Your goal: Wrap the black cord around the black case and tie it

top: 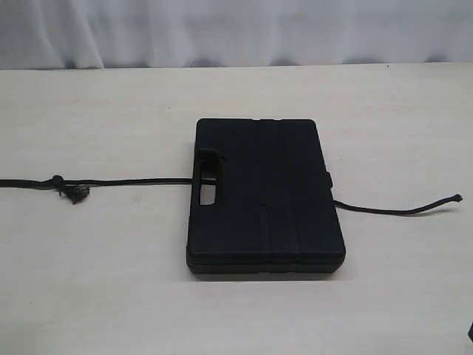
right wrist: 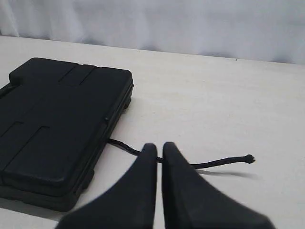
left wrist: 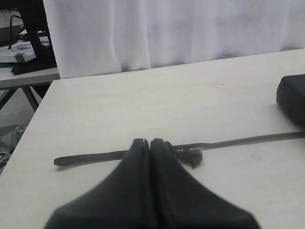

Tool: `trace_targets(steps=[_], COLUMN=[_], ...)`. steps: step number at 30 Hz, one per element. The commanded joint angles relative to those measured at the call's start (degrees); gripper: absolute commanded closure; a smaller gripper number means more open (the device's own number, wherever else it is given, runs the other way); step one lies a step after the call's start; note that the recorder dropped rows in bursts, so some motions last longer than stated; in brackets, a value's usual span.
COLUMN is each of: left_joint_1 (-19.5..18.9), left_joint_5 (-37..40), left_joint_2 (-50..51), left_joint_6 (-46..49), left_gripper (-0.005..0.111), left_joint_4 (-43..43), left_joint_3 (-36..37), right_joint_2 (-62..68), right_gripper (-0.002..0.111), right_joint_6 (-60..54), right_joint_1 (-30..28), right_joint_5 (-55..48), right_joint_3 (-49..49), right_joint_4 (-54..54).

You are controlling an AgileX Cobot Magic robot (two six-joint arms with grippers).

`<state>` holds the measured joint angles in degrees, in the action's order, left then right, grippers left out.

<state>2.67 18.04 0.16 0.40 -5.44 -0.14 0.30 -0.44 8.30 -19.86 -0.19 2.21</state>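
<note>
The black case (top: 262, 196) lies flat mid-table, handle slot to the left. The black cord (top: 133, 181) runs from the left edge through a frayed knot (top: 74, 192), meets the case at the handle slot, and comes out on the right, ending in a frayed tip (top: 458, 197). Only a sliver of the right gripper shows in the exterior view. My left gripper (left wrist: 149, 141) is shut and empty, with the cord (left wrist: 238, 141) and knot (left wrist: 191, 156) beyond its tips. My right gripper (right wrist: 158, 147) has its jaws together, holding nothing, in front of the cord's free end (right wrist: 224, 163) beside the case (right wrist: 57, 119).
A white curtain (top: 236, 29) hangs behind the pale table (top: 236, 310). In the left wrist view the table's left edge (left wrist: 33, 119) drops off, with another bench and clutter (left wrist: 24, 57) beyond it.
</note>
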Motion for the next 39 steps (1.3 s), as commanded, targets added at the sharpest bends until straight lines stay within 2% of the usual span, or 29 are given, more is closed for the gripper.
trace_targets(steps=[1, 4, 12, 16, 17, 18, 19, 22, 23, 28, 29, 32, 35, 39], left_joint_1=[0.01, 0.01, 0.01, 0.01, 0.01, 0.01, 0.01, 0.01, 0.01, 0.01, 0.01, 0.01, 0.01, 0.01], left_joint_5=[-0.32, -0.32, -0.32, -0.32, -0.32, -0.32, -0.32, -0.32, -0.32, -0.32, -0.32, -0.32, -0.32, -0.32], left_joint_2=[-0.16, -0.16, -0.16, -0.16, -0.16, -0.16, -0.16, -0.16, -0.16, -0.16, -0.16, -0.16, -0.16, -0.16], left_joint_6=[-0.09, -0.09, -0.09, -0.09, -0.09, -0.09, -0.09, -0.09, -0.09, -0.09, -0.09, -0.09, -0.09, -0.09], left_gripper=[0.107, 0.107, 0.107, 0.107, 0.107, 0.107, 0.107, 0.107, 0.107, 0.107, 0.107, 0.107, 0.107, 0.107], left_joint_4=[0.06, 0.06, 0.06, 0.06, 0.06, 0.06, 0.06, 0.06, 0.06, 0.06, 0.06, 0.06, 0.06, 0.06], left_joint_3=[0.14, 0.14, 0.14, 0.14, 0.14, 0.14, 0.14, 0.14, 0.14, 0.14, 0.14, 0.14, 0.14, 0.14], right_joint_2=[-0.3, -0.3, -0.3, -0.3, -0.3, -0.3, -0.3, 1.96, 4.47, 22.05, 25.81, 35.55, 42.05, 48.72], right_gripper=[0.104, 0.104, 0.104, 0.104, 0.104, 0.104, 0.104, 0.104, 0.102, 0.058, 0.056, 0.059, 0.06, 0.06], right_joint_6=[-0.44, -0.44, 0.44, 11.08, 13.41, 18.9, 24.69, 36.67, 37.31, 28.57, 26.33, 21.53, 18.17, 8.32], right_joint_1=[-0.13, -0.13, -0.13, -0.13, -0.13, -0.13, -0.13, -0.13, -0.13, -0.13, -0.13, -0.13, -0.13, -0.13], right_joint_5=[2.1, 10.37, 47.74, 72.71, 74.23, 71.23, 64.09, 29.09, 21.07, -9.41, -13.86, -22.78, -26.02, -26.89], right_joint_3=[0.19, 0.19, 0.19, 0.19, 0.19, -0.83, -3.47, -16.71, -21.0, -36.37, -39.18, -45.2, -48.96, -52.16], right_joint_4=[3.51, 6.67, 5.72, 5.72, 5.56, 5.56, 6.4, 17.81, 19.64, 18.34, 15.65, 8.45, 3.18, -9.82])
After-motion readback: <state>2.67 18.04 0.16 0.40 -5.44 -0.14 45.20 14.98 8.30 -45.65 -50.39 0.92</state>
